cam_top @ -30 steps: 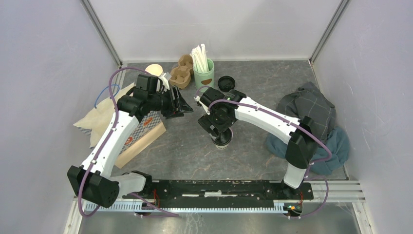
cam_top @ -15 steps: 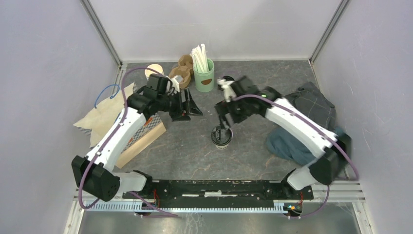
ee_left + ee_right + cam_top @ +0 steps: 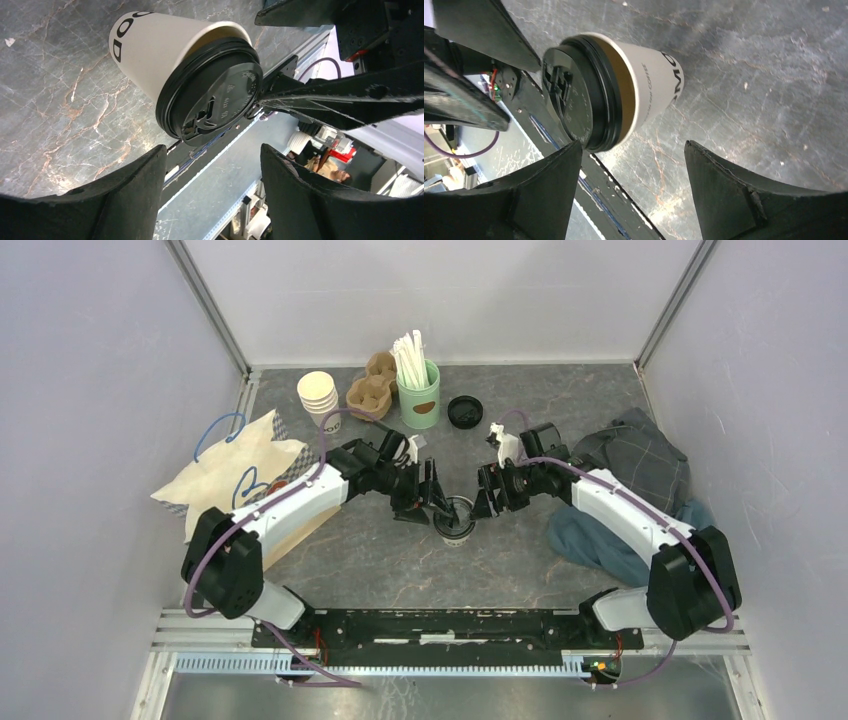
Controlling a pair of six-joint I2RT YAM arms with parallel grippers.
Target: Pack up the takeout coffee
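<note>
The top camera hangs above and behind the arm bases (image 3: 430, 625), looking down and forward over the whole table (image 3: 380, 560), far enough off to take in both arms full length. The left wrist camera sits low and close behind the left gripper (image 3: 210, 152), looking out between its two fingers at a tilt, so the cup (image 3: 150, 55) fills the upper middle. The right wrist camera looks past the right gripper (image 3: 633, 149) from the opposite side, equally near. All three views share the cup. Each wrist view also catches the other gripper beyond it, and both show the same marbled tabletop.
</note>
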